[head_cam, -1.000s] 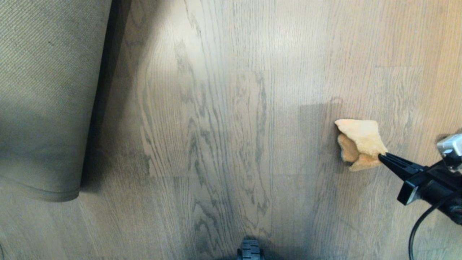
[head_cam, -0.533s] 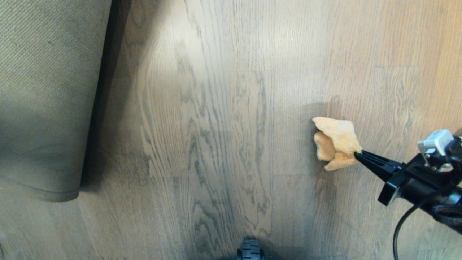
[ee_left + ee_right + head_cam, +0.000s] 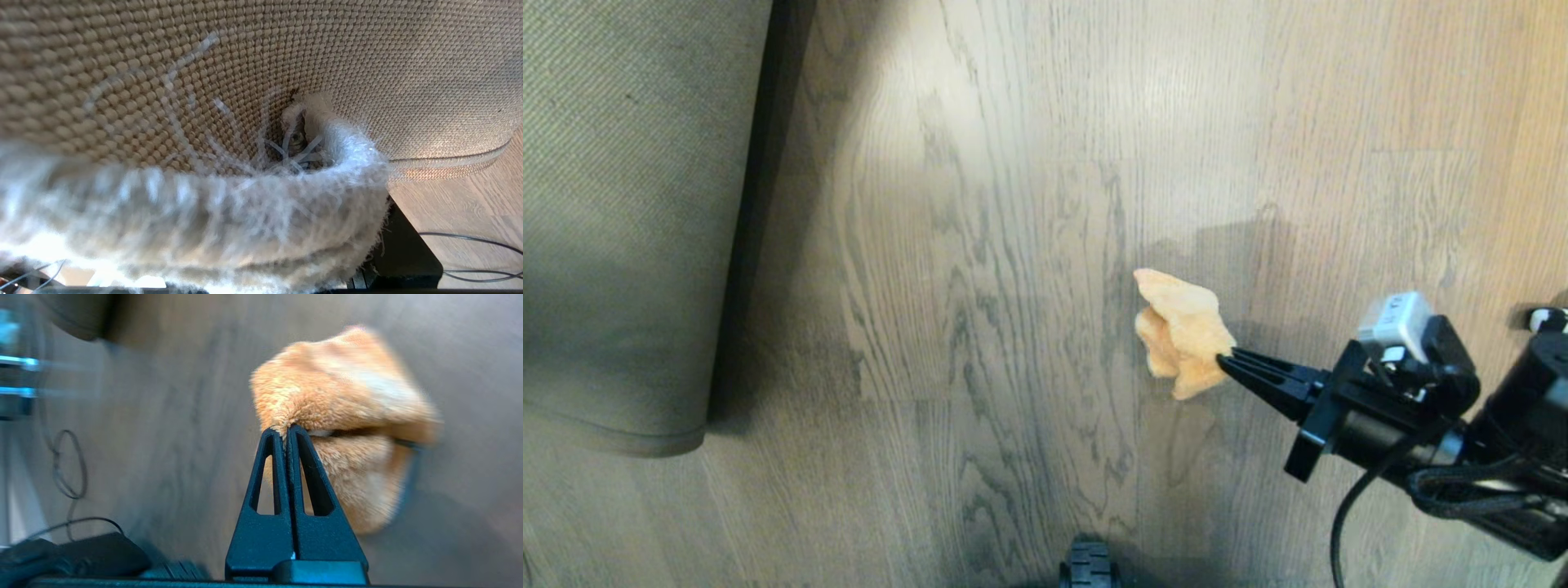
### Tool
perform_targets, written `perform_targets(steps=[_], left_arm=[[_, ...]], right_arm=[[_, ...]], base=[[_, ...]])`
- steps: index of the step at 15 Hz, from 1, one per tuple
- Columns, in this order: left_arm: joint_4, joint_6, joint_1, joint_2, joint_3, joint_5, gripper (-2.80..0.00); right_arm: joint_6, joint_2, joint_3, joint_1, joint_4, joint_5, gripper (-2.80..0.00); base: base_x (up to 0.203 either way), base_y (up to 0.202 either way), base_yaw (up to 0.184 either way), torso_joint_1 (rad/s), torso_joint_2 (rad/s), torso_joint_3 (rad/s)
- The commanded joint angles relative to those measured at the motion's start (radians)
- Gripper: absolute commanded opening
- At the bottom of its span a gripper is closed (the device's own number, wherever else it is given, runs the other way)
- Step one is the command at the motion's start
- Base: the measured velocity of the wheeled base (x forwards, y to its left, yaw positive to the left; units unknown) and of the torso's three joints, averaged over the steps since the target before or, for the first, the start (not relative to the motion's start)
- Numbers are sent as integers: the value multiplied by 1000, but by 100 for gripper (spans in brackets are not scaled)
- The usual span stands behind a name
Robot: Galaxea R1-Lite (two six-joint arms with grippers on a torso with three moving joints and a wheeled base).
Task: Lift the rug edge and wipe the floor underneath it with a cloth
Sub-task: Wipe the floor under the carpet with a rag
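Observation:
The rug (image 3: pixel 629 220) is raised at the left of the head view, its ribbed tan backing facing me and a dark shadow along its edge. In the left wrist view the backing (image 3: pixel 367 61) fills the picture and the fluffy pile edge (image 3: pixel 204 220) folds over my left gripper, hiding its fingers. The bare floor (image 3: pixel 1013 245) lies to the right of the rug. My right gripper (image 3: pixel 1225 361) reaches in from the right, shut on a corner of the orange cloth (image 3: pixel 1180 331). The wrist view shows the cloth (image 3: pixel 339 396) bunched beyond the pressed-together fingertips (image 3: pixel 286 430), low over the floor.
A black part of my base (image 3: pixel 1086 567) shows at the bottom middle. Thin black cables lie on the floor (image 3: pixel 470 237) beside the lifted rug corner, and more cable (image 3: pixel 65 469) and a dark base part (image 3: pixel 94 555) sit behind the right gripper.
My right gripper has swept the cloth leftward across the floor, toward the rug. The raised rug has stayed where it was.

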Motion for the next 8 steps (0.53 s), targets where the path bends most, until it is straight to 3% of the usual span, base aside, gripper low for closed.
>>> perform_targets(steps=[1,8], left_arm=[[-1,5,5,-1,2,-2,-280],[-1,4,5,0,10,0,-280]], right_arm=[[0,104,-84,103,-11,-1,-280],[65,362,-382,360,-15,-97,-280]], base=[[0,0,0,0,0,0],[0,0,0,0,0,0]])
